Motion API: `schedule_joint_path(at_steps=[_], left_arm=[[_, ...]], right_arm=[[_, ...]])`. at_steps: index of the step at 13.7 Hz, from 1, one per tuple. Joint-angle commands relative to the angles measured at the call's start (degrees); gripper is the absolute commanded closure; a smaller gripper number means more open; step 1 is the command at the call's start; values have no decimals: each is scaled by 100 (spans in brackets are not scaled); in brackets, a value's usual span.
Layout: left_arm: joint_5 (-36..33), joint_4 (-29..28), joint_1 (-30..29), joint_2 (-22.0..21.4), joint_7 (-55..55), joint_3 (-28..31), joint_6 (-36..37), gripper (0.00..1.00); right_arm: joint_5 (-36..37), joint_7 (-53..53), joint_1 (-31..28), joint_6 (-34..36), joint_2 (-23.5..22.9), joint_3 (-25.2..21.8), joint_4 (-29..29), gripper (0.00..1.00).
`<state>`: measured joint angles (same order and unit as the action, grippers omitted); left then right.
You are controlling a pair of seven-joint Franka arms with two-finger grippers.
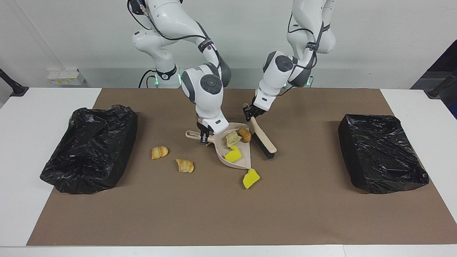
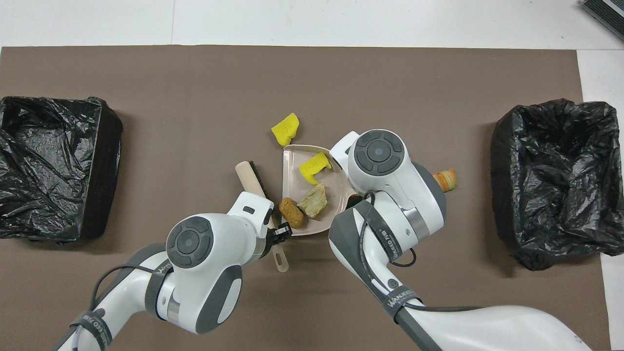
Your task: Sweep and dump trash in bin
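My right gripper (image 1: 204,137) is shut on the handle of the beige dustpan (image 1: 243,162), which rests on the brown mat. In the pan lie a brown bun (image 1: 245,135), a pale beige chunk (image 1: 232,138) and a yellow sponge piece (image 1: 233,154); the overhead view also shows them (image 2: 291,212), (image 2: 313,201), (image 2: 313,166). My left gripper (image 1: 250,115) is shut on the handle of the beige brush (image 1: 263,137), whose bristles stand on the mat beside the pan. Another yellow sponge piece (image 1: 251,178) lies just outside the pan's mouth. Two croissants (image 1: 159,152) (image 1: 185,166) lie toward the right arm's end.
A bin lined with a black bag (image 1: 89,146) stands at the right arm's end of the mat, and a second one (image 1: 382,153) at the left arm's end. In the overhead view my right arm hides most of the croissants; one (image 2: 444,179) shows partly.
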<state>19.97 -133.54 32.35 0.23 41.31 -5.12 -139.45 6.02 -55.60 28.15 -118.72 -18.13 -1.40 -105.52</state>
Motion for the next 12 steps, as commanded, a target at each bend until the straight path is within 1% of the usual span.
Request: schedule_joint_path(at_steps=[1,2,4,5,7,8,9,10,11,12], left_arm=[[-483,432,-255,-23,-202,-6,749,100],[-563,669,-360,12,-359,-6,1109,100],[-643,1083,-501,100,-807,3,1568,100],[-817,1136,-606,91,-896,3,1709,100],[-1073,1215,-782,109,-1107,3,1737,100],[-1239,1338,-992,213,-1378,3,1745,100],[-1354,1556,-1125,354,-1685,3,1798,100],[-1442,1959,-1213,555,-1906,3,1998,100],[-1556,2450,-1310,844,-2125,-6,2270,100],[-1618,2803,-1372,1030,-2336,-6,2456,100]], right_arm=[[-119,-188,-91,-178,107,43,-109,100],[-119,-310,-126,-134,125,34,-100,100],[-119,-582,-301,-99,221,34,-92,100],[-119,-723,-371,-90,239,34,-57,100],[-110,-1257,-573,-46,309,8,-39,100],[-101,-1513,-757,-2,327,16,-13,100],[-23,-1654,-854,24,327,16,40,100],[13,-1673,-873,94,310,8,136,100],[74,-1665,-873,86,275,-1,180,100],[118,-1639,-899,103,249,-1,233,100]])
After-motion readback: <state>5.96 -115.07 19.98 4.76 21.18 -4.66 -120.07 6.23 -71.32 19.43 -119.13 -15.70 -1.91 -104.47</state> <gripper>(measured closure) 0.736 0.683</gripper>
